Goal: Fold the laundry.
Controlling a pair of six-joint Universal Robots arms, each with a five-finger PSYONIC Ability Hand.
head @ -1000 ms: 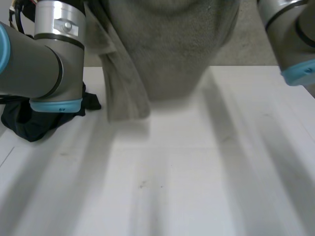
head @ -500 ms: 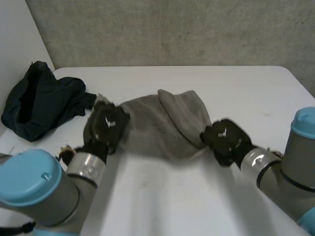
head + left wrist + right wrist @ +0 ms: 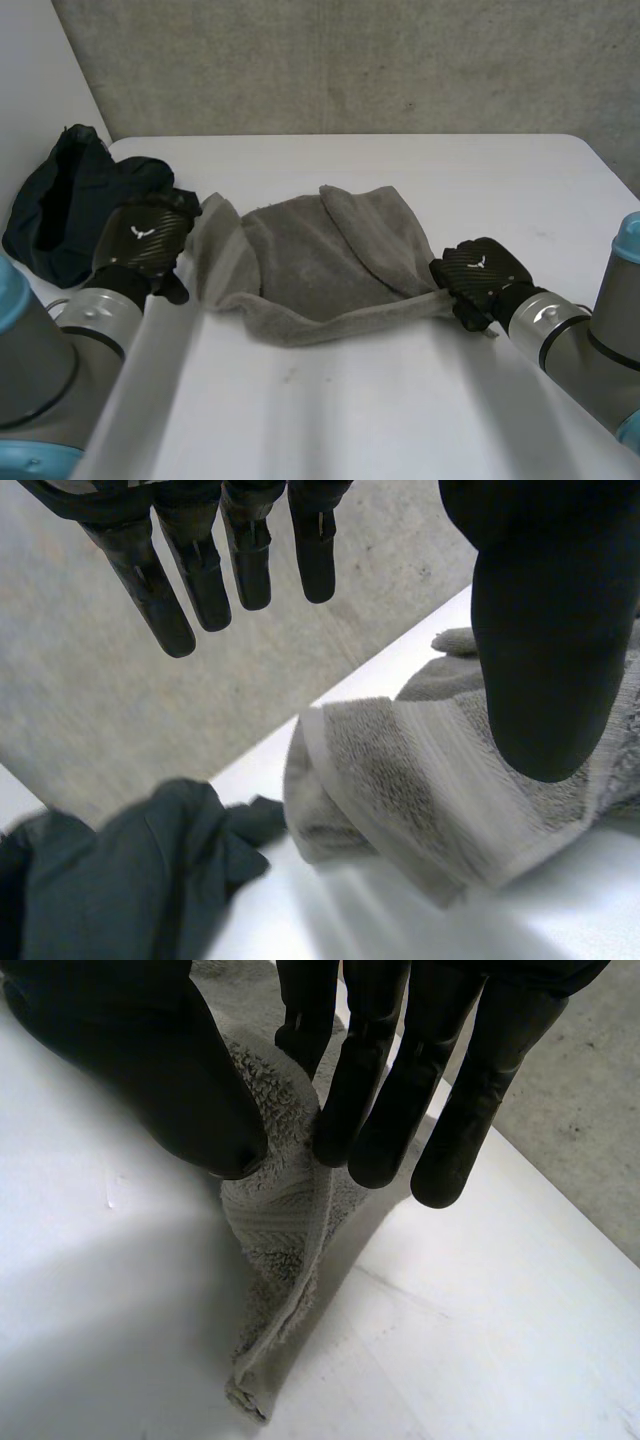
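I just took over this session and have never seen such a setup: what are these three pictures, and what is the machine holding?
It is a two-armed robot at a white table, each arm ending in a black hand. The head view looks down from between the arms. The other two views come from a camera on each wrist, looking along that hand's palm. On the table lie a grey towel, partly bunched, and a dark garment heaped near the far left corner. The right hand pinches the towel's right corner between thumb and fingers. The left hand is at the towel's left edge, fingers straight, holding nothing.
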